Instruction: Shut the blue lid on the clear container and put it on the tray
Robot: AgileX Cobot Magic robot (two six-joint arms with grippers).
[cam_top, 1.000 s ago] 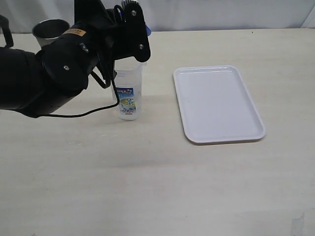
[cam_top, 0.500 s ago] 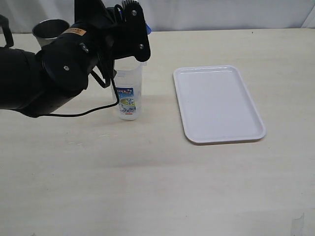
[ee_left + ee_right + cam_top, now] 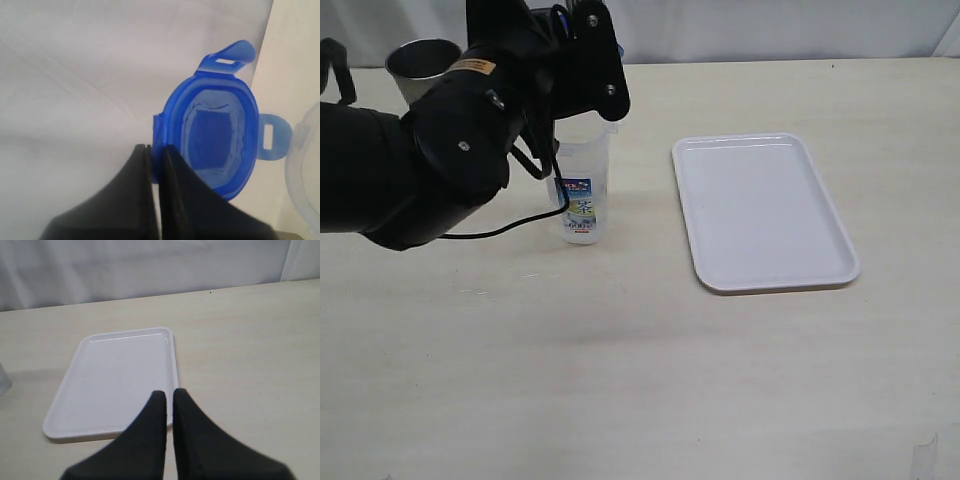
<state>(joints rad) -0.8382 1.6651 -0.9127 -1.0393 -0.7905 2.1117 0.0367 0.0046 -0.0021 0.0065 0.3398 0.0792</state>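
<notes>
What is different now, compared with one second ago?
The left claw, shut on the lid, shifted slightly upward in the exterior view, so less of the lid shows above the container. Nothing was taken or let go. The container, tray and cup stayed in place.

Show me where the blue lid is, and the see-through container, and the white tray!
blue lid [image 3: 215,140]: left wrist view, on its hollow inner face.
clear container [image 3: 578,205]: exterior view, on its side label.
tray [image 3: 765,215]: exterior view, on its bare flat floor.
</notes>
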